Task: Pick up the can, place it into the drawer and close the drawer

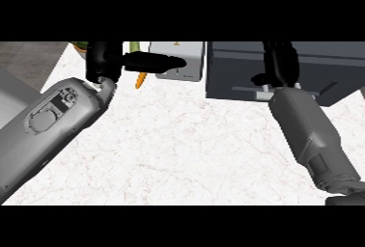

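Note:
The dark grey drawer juts out over the counter at the upper right, with a pale handle on its front. My right hand reaches up over the drawer past the handle. It is dark against the drawer, so its grip is not readable. No can shows anywhere; the right hand may hide it. My left hand rests open at the upper left, its thumb pointing right.
A pale grey box stands at the back beside the drawer, partly behind the left thumb. An orange carrot lies just left of it, with something green behind. White marble counter spreads between the forearms.

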`<state>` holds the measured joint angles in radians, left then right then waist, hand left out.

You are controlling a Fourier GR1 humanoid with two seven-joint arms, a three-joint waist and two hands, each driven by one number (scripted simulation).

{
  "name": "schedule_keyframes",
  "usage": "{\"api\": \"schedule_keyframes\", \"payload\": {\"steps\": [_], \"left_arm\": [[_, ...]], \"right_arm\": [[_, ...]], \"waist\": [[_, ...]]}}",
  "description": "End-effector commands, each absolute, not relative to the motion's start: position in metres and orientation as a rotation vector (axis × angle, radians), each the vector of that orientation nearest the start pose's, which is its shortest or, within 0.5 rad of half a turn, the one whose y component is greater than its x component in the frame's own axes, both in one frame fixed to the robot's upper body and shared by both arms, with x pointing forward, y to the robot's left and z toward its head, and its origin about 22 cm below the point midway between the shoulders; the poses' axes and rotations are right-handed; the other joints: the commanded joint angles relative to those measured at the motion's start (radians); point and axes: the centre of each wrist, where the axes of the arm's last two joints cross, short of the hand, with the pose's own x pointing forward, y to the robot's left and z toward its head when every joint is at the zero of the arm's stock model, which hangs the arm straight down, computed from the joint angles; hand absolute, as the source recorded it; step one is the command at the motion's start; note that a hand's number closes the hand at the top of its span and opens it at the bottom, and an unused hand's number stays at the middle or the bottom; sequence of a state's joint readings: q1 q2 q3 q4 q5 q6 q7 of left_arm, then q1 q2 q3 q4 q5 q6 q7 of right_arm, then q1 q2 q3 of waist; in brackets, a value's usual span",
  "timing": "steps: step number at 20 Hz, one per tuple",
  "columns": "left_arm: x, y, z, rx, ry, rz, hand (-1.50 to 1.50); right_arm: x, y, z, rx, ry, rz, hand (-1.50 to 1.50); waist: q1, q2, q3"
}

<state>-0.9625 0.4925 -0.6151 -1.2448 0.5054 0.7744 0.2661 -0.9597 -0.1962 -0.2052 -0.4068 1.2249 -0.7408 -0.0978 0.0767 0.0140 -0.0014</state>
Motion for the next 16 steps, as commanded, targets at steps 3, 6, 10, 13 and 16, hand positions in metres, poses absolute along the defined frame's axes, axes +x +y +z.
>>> {"api": "schedule_keyframes", "payload": {"steps": [3, 6, 10, 13, 16], "left_arm": [[0.367, 0.137, 0.170, 0.218, -1.727, -0.105, -1.50], [0.365, 0.150, 0.163, 0.235, -1.715, -0.102, -1.50], [0.361, 0.151, 0.172, 0.226, -1.736, -0.094, -1.50], [0.359, 0.153, 0.158, 0.232, -1.728, -0.082, -1.50], [0.359, 0.154, 0.163, 0.221, -1.725, -0.085, -1.50]], "right_arm": [[0.457, -0.197, 0.081, -1.398, -1.668, 0.808, -1.50], [0.461, -0.204, 0.090, -1.386, -1.680, 0.801, -1.50], [0.462, -0.202, 0.090, -1.367, -1.687, 0.779, -1.50], [0.458, -0.200, 0.080, -1.292, -1.748, 0.783, -1.50], [0.464, -0.181, 0.100, -1.189, -1.842, 0.657, -1.50]], "waist": [[0.027, 0.018, 0.003], [0.023, 0.018, 0.003], [0.028, 0.019, 0.004], [0.010, 0.016, 0.005], [0.017, 0.018, 0.007]]}}
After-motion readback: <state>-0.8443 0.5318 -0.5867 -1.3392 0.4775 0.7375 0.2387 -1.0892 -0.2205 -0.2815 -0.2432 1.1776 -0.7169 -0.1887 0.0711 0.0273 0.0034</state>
